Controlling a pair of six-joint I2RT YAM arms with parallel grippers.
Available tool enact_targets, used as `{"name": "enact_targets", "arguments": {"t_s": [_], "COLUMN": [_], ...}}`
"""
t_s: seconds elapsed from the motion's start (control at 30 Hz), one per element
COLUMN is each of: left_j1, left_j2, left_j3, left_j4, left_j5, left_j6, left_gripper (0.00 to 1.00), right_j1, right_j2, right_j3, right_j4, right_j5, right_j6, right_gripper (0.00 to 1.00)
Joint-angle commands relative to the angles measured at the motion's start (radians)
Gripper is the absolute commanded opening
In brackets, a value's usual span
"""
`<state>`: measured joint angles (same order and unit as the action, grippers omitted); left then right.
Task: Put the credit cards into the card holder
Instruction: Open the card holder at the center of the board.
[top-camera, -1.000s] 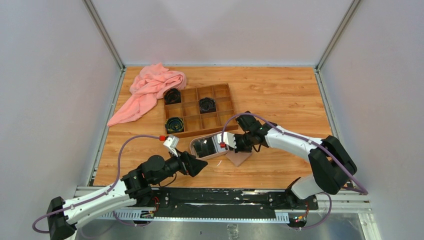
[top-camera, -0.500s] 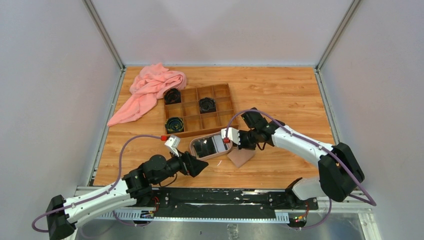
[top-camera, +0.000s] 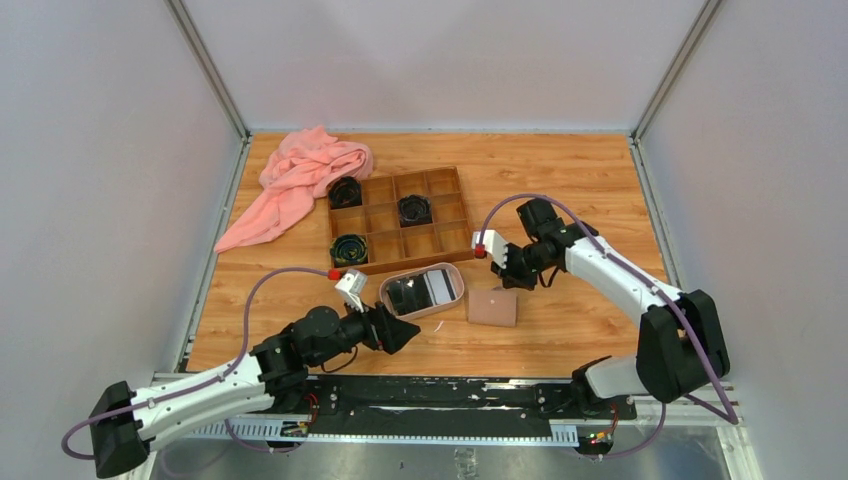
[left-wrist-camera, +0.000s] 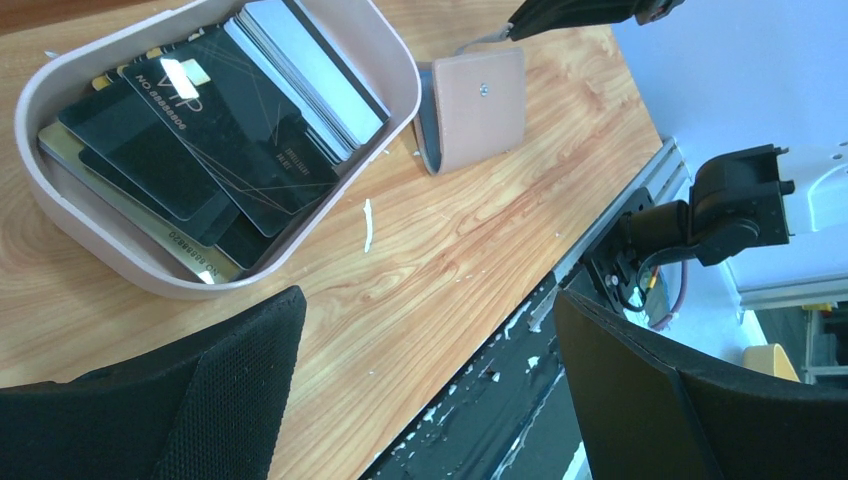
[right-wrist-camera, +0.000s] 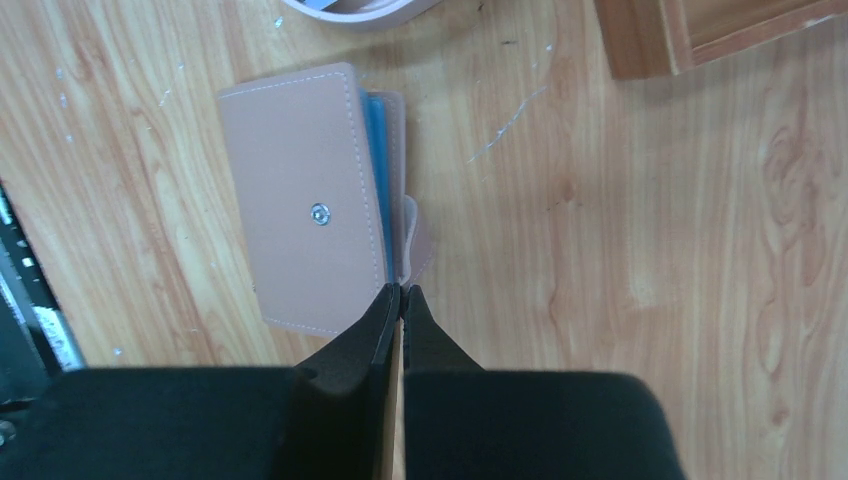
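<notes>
The credit cards, black and light grey, lie stacked in an oval pinkish tray; from above the cards show dark with a pale one among them. The card holder is a tan-pink wallet lying closed on the wood just right of the tray, snap button up and blue lining showing at its edge. My right gripper is shut on the card holder's thin strap. It hovers above the holder's far edge, and its tips meet over the holder's corner. My left gripper is open near the front edge, short of the tray.
A brown wooden compartment box with black coiled items stands behind the tray; its corner is close to my right gripper. A pink cloth lies at the back left. The table's front edge and black rail run under my left gripper.
My right gripper has lifted and drawn back to the right, away from the tray. The card holder has shifted slightly right and lies uncovered. The left arm has barely moved.
</notes>
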<state>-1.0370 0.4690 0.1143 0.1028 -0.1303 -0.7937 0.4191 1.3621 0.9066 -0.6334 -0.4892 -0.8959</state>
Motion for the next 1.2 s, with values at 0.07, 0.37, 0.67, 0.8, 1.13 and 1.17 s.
{"name": "enact_targets", "arguments": {"t_s": [0.07, 0.37, 0.67, 0.8, 1.13, 1.17], "left_j1": [-0.026, -0.1, -0.138, -0.14, -0.14, -0.139], "left_j2": [0.121, 0.422, 0.667, 0.749, 0.927, 0.944], "left_j3": [0.074, 0.192, 0.311, 0.333, 0.445, 0.461], "left_j4": [0.084, 0.24, 0.301, 0.358, 0.409, 0.409], "left_j5": [0.007, -0.026, -0.054, -0.046, -0.046, -0.047], "left_j6": [0.004, 0.045, 0.077, 0.084, 0.14, 0.155], "left_gripper": [0.98, 0.98, 0.94, 0.94, 0.89, 0.88], "right_j1": [-0.074, -0.13, -0.141, -0.154, -0.189, -0.194], "right_j2": [0.01, 0.024, 0.05, 0.066, 0.112, 0.113], "right_j3": [0.036, 0.033, 0.043, 0.05, 0.068, 0.07], "right_j4": [-0.117, -0.148, -0.171, -0.185, -0.22, -0.223], "right_j5": [-0.08, -0.137, -0.159, -0.176, -0.211, -0.215], "right_j6": [0.035, 0.031, 0.019, 0.013, -0.006, -0.01], "right_gripper": [0.0, 0.0, 0.0, 0.0, 0.0, 0.0]}}
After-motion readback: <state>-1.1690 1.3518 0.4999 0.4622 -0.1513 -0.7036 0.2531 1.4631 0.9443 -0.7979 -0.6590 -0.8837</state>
